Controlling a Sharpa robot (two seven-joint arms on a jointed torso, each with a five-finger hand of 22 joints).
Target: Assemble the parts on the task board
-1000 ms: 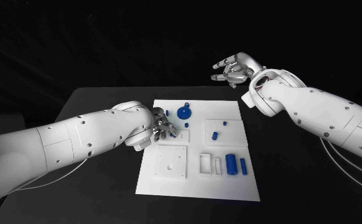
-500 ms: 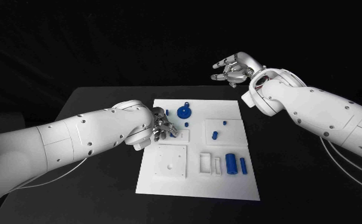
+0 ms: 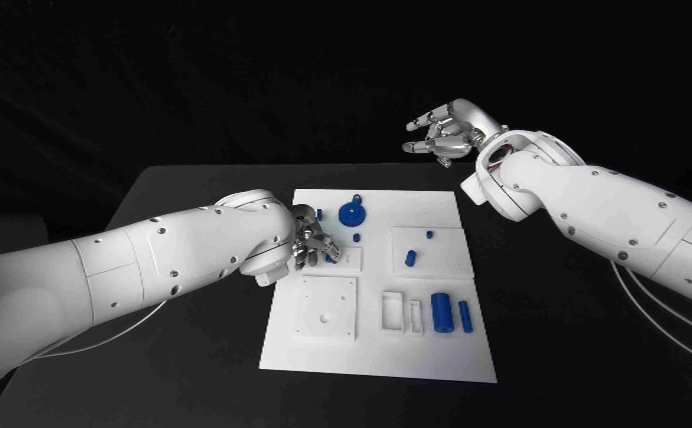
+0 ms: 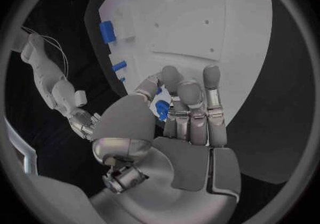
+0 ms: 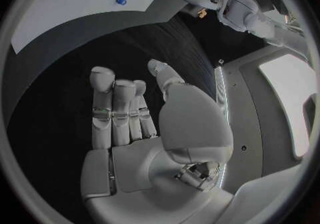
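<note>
The left robot hand (image 3: 312,245) is low over the left edge of the board (image 3: 378,353), about the middle of its length. In the left wrist view this robot hand (image 4: 180,114) has its fingers curled together, and a small blue part (image 4: 161,109) sits pinched between the thumb and the fingers, so it is holding that part.

The right robot hand (image 3: 444,134) is raised beyond the far right corner of the board, well apart from it. In the right wrist view the right robot hand (image 5: 143,122) is wide, the fingers straight, nothing in it.

The white board lies in the middle of the black desk (image 3: 188,348). On it, a round blue disc (image 3: 352,215) is near the far edge. A blue cylinder (image 3: 443,312) and a thin blue bar (image 3: 464,315) lie side by side near the right edge, closer to the robot. Two small blue pegs (image 3: 413,255) are on a raised white square (image 3: 450,258).
</note>
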